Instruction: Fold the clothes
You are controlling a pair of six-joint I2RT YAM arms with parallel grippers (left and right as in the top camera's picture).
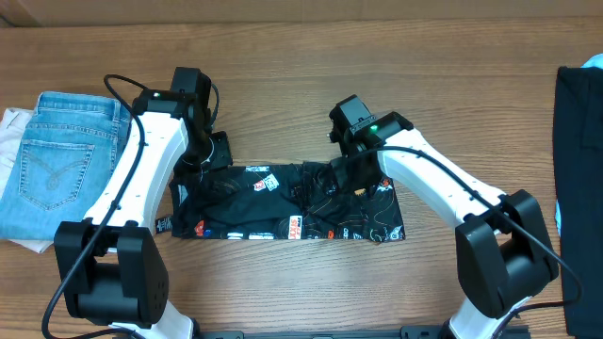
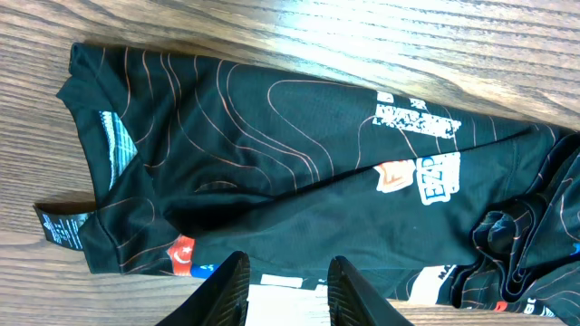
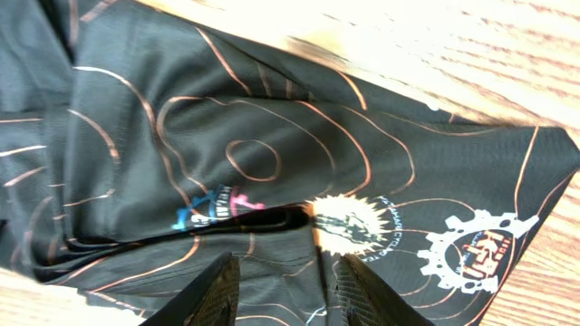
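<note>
The jersey [image 1: 283, 202] lies long, side to side, with your left hand [image 2: 285, 276] above its left end and your right hand [image 3: 288, 276] above its right, both spread.

The jersey [image 2: 272, 163] carries white lettering [image 2: 414, 118] and small logos [image 3: 467, 254] — none sharp enough to read.

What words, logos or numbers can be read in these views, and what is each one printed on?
Nothing can be read for sure; all the print is on the black jersey.
white lettering block: too blurred to read.
white letters beside the orange badge: blurred.
gear logo: letters inside too small.
sunburst emblem: ring text too small.
neck tag: print too small.
</note>
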